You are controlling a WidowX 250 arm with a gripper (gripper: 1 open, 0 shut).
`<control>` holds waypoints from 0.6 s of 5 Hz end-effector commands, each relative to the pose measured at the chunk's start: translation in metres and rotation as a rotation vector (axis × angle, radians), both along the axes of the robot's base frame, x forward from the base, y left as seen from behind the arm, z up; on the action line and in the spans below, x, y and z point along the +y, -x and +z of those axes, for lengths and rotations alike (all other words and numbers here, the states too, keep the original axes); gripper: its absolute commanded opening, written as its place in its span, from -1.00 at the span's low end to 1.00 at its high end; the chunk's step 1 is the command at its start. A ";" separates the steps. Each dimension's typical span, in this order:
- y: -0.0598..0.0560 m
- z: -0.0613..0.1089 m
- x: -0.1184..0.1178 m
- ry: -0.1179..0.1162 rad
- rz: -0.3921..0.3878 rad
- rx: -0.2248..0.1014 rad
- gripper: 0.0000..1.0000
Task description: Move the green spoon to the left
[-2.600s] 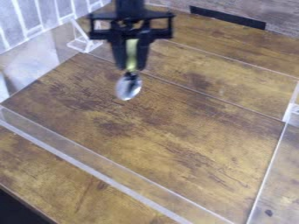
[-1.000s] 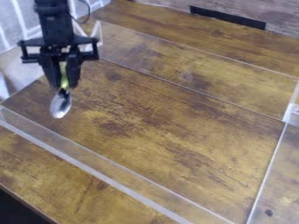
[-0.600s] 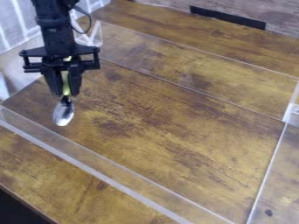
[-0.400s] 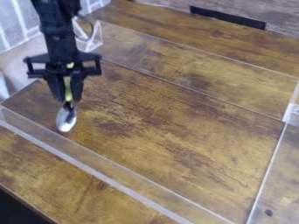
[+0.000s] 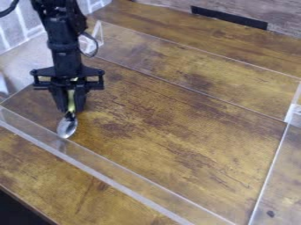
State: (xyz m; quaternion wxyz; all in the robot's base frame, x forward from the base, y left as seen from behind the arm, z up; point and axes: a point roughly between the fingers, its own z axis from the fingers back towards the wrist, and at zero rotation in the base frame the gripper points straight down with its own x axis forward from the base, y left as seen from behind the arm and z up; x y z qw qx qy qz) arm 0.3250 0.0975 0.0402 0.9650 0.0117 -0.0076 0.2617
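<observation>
Hanging upright, green spoon (image 5: 69, 115), yellow-green handle pinched in black gripper (image 5: 69, 103), shiny silver bowl lowest

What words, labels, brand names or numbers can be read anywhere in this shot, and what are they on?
None can be read. The wooden table, the clear plastic rim around it, the black gripper and the green spoon it holds show no print. The dark strip at the top edge is too blurred to tell whether it bears any marking.
</observation>
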 end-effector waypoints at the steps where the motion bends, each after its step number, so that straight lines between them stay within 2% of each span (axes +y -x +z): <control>1: -0.009 0.024 0.028 -0.012 0.020 -0.052 1.00; 2: -0.014 0.025 0.045 -0.018 0.023 -0.042 -1.00; 3: -0.016 0.017 0.043 -0.017 0.024 -0.032 -1.00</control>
